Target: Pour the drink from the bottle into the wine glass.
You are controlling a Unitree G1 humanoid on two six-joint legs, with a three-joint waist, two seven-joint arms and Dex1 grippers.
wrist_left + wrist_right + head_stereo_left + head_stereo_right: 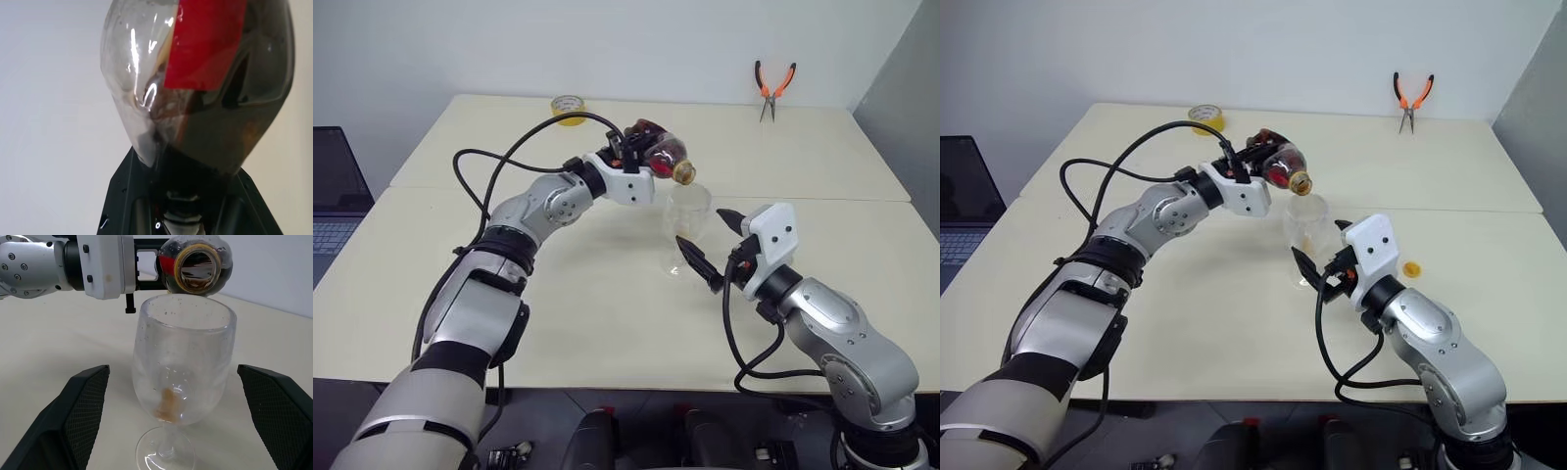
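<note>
Bottle (205, 88), plain red label (208, 44)

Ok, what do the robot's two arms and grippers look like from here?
Both arms are silver-grey metal with black joint bands and loose black cables looping outside. Each wrist ends in a white block. The left gripper and right gripper have black fingers; the right gripper's pads show a fine mesh texture.

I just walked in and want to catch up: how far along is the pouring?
Done: the yellow cap is off and lies on the table. In hand: the left gripper holds the bottle tilted, its open mouth above the wine glass, which holds only a small brownish trace. The right gripper stands open around the glass. Left: nearly all the drink is in the bottle.
</note>
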